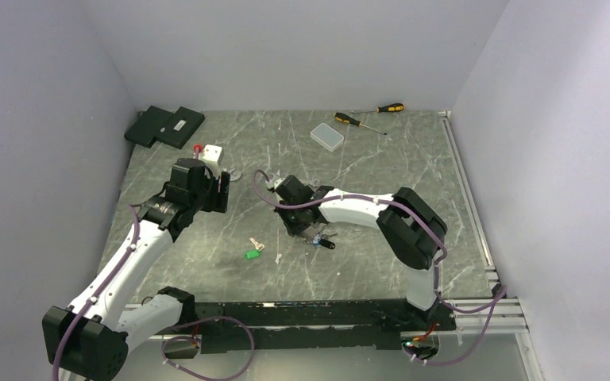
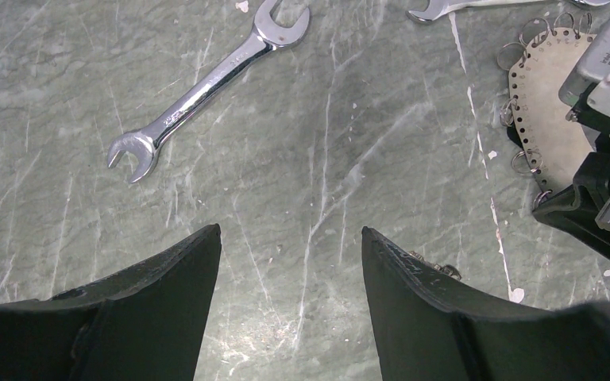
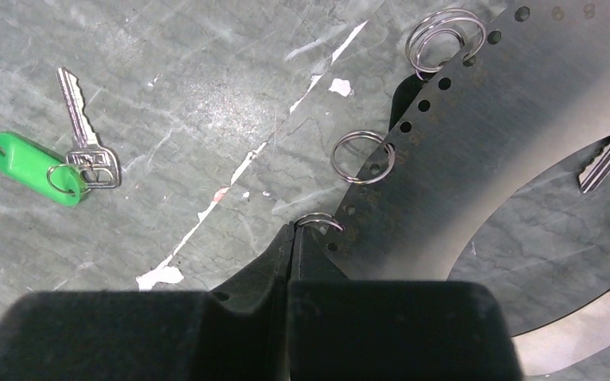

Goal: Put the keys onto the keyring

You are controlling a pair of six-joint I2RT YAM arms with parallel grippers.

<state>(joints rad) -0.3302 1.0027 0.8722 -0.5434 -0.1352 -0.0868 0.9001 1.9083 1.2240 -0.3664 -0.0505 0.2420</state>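
The keyring [image 3: 476,135] is a flat pale grey band with holes along its rim and small wire rings through them; it also shows at the right of the left wrist view [image 2: 544,103]. My right gripper [image 3: 294,228] is shut on a small wire ring [image 3: 319,219] at its rim, with the ring poking out at the fingertips. A key [image 3: 83,135] with a green tag [image 3: 24,163] lies on the table to the left, apart from the band, and also shows in the top view [image 1: 252,253]. Another key [image 3: 604,163] shows through the loop's opening. My left gripper [image 2: 290,234] is open and empty above bare table.
A silver spanner [image 2: 206,87] lies ahead of the left gripper, with a second spanner [image 2: 461,6] at the top edge. At the back of the table are a clear plastic box [image 1: 327,136], two screwdrivers [image 1: 359,121], black boxes [image 1: 165,125] and a white block [image 1: 211,152].
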